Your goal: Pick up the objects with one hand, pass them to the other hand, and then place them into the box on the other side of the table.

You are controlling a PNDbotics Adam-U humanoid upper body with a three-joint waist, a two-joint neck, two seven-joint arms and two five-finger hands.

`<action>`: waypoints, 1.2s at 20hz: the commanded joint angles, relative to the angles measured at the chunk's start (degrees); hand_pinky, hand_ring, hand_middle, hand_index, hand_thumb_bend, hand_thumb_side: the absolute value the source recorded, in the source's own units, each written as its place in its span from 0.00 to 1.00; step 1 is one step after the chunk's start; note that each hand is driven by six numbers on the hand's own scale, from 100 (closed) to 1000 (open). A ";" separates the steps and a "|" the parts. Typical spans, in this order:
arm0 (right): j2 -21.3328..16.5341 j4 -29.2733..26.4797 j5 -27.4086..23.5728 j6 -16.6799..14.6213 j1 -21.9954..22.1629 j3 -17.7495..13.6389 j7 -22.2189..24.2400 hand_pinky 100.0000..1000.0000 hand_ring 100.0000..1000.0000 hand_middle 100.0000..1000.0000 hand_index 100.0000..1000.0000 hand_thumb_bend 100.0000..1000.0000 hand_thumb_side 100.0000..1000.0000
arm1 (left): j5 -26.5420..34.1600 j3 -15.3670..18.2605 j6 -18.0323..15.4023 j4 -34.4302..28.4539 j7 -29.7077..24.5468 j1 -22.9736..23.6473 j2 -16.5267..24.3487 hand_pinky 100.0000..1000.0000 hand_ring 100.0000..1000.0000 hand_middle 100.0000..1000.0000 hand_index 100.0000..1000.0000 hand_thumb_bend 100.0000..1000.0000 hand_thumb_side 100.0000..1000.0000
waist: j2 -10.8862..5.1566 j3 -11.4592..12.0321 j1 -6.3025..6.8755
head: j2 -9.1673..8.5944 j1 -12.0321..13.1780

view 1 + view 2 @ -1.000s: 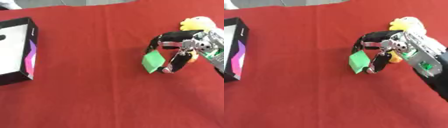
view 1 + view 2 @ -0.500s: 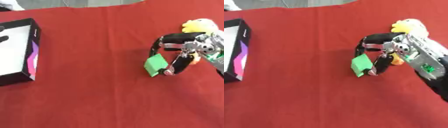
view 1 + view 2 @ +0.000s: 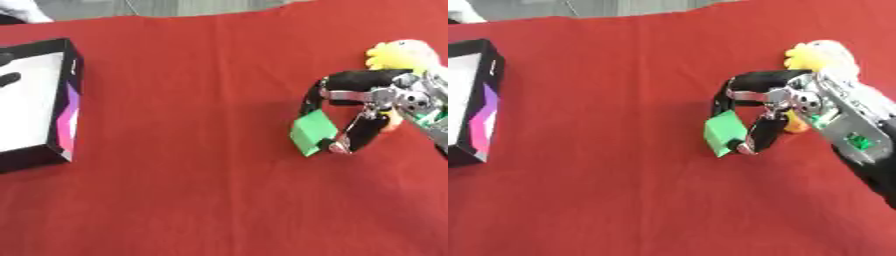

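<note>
- Since the earlier frames the right hand [image 3: 785, 112] and the green block [image 3: 724, 133] it holds have barely moved; they keep the same pose at about 3 o'clock on the table [image 3: 192, 190].
- The right hand comes in from the right edge, its black fingers [image 3: 313, 97] arched over the top of the block and its thumb [image 3: 354, 136] curled in from below, so the block is pinched between them.
- The green block is tilted, its lower corner pointing down toward the red cloth; whether that corner touches the cloth cannot be told.
- A yellow and white soft toy [image 3: 398, 52] lies just behind the hand, toward 2 o'clock, partly hidden by the wrist.
- A small orange thing [image 3: 796, 123] shows between the thumb and the wrist; its shape cannot be made out.
- The box [image 3: 61, 107], black-walled with a white inside and a purple and pink patch on its side, sits at 9 o'clock, well apart from the hand and the block.
- The left hand's dark fingertips show over the box at the left edge.
- The left hand shows only in the left eye view.
</note>
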 commanded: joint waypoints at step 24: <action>-0.16 -9.85 -15.24 8.52 -0.67 -5.91 -11.31 0.66 0.61 0.43 0.49 0.00 0.00 | -0.44 0.82 -0.78 -2.05 0.88 -0.81 1.38 0.77 0.83 0.83 0.75 0.00 0.80 | -1.59 -1.26 0.15 | -0.64 -0.47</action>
